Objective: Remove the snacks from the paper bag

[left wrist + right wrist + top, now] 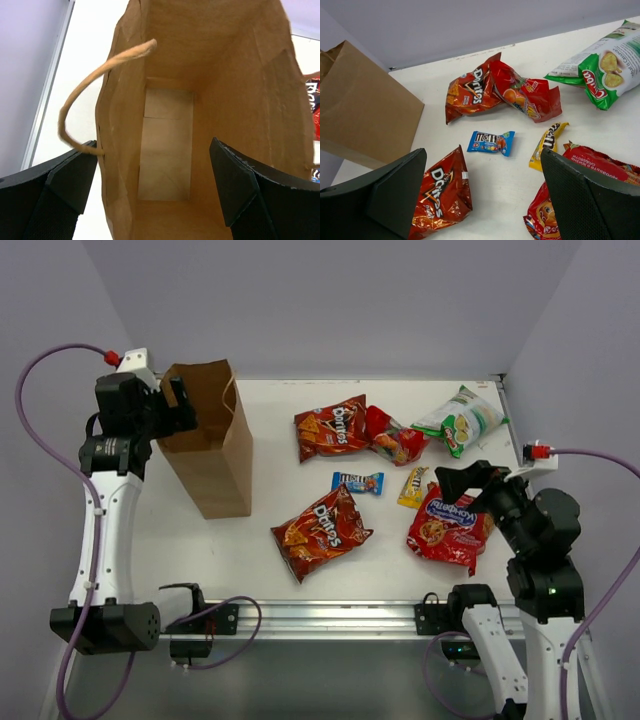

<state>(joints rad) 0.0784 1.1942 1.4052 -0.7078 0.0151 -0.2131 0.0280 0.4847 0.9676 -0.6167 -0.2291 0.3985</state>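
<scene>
At the far left the left gripper (154, 145) hangs over the mouth of the paper bag (215, 450), its jaws spread wide and gripping nothing; one finger sits outside the bag's left wall by a twisted handle (87, 85), the other over the opening. The bag stands upright, long axis vertical, mouth up, its flat bottom showing inside.

The snacks lie flat on the white surface (270, 570) to the right of the bag. One Doritos bag (320, 530) lies near the middle, slanting from near left to far right. A second Doritos bag (332, 428) lies farther back, touching a small red bag (393, 438). A blue candy packet (358, 482) and a yellow one (413, 487) lie between. A green-white chip bag (460, 420) points to the far right corner.

The right gripper (483, 159) hovers wide open above the red cookie bag (450, 530). Pale lilac walls (350, 300) enclose the surface.
</scene>
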